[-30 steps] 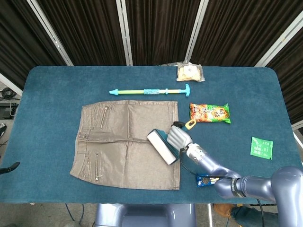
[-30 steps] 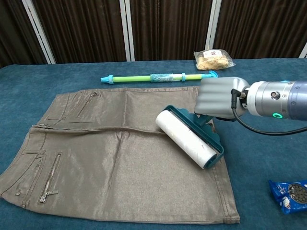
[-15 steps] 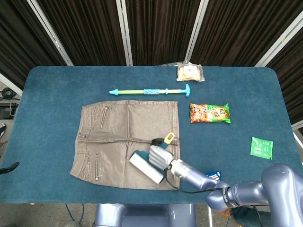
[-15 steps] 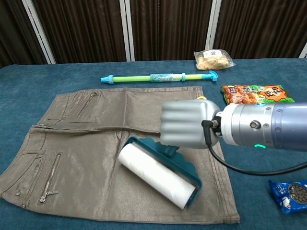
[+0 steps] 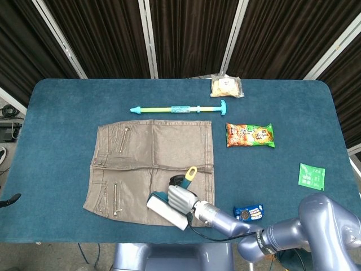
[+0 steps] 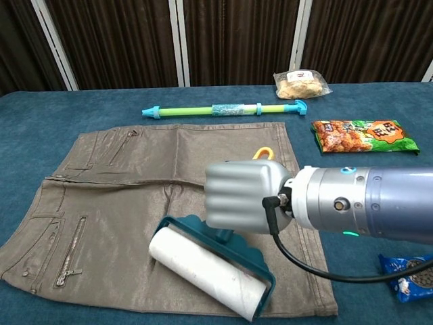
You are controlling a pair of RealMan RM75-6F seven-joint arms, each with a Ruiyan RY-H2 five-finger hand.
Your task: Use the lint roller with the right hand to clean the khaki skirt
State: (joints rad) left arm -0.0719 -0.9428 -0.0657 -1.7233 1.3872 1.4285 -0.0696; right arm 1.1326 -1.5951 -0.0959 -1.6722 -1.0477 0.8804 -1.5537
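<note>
The khaki skirt (image 5: 148,164) (image 6: 135,203) lies flat on the blue table, with zips on its left side. My right hand (image 5: 181,197) (image 6: 245,198) grips the handle of the teal lint roller (image 5: 167,209) (image 6: 206,272). Its white roll lies on the skirt close to the near hem, right of the middle. The handle's yellow loop (image 5: 192,171) (image 6: 262,153) sticks out behind the hand. The tip of my left hand shows at the head view's left edge.
A green and blue pump stick (image 5: 177,109) lies beyond the skirt. A snack bag (image 5: 250,135), a pale packet (image 5: 226,86), a green sachet (image 5: 311,176) and a blue biscuit pack (image 5: 249,212) (image 6: 411,272) lie to the right.
My right hand has drawn the lint roller from the skirt's right edge towards me and leftward, down to the near hem. The skirt has stayed flat.
</note>
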